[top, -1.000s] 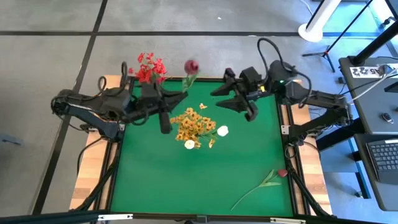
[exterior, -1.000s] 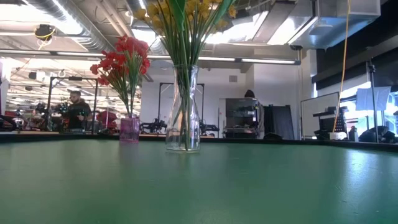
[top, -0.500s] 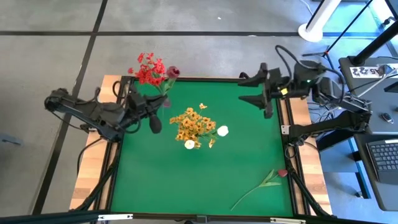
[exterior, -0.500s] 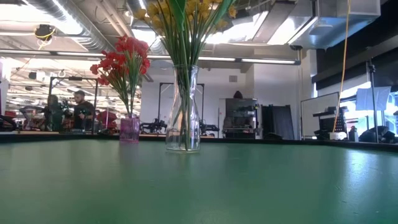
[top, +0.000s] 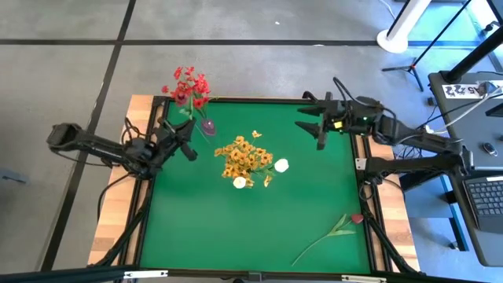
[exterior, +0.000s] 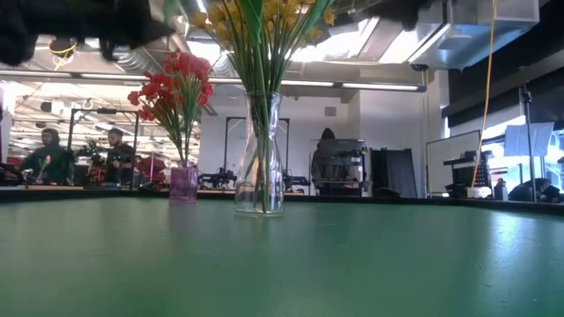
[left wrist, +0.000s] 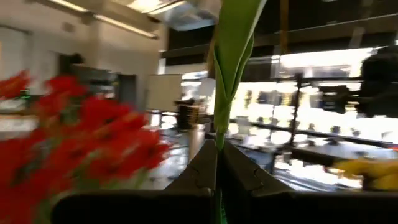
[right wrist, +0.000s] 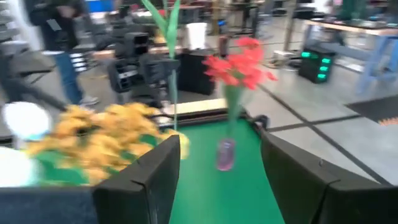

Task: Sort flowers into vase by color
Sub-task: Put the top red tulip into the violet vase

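The pink rose (top: 182, 95) is up in the air beside the red flowers (top: 191, 85), its thin green stem (left wrist: 231, 56) pinched between the closed fingers of the left gripper (left wrist: 219, 168) near the table's far left corner. The bud itself is hard to pick out against the red sprays from above (they overlap). The red cluster stands in a small purple vase (exterior: 183, 183); the yellow flowers (top: 245, 157) and two white tulips (top: 280, 165) fill the clear glass vase (exterior: 260, 158) at mid-table. One more rose (top: 356, 218) lies flat on the green mat (top: 236, 228) near the front right corner, well apart from everything.

Such a spray is likely very light and floppy: the wire stem should bend easily, and the leaves and bud could snag on blooms already in a vase. A hold low on the bare stem, below the leaves, looks best, so the tip can be steered into a narrow neck.

The right gripper (top: 318, 126) hovers over the far right edge, fingers apart and holding nothing.
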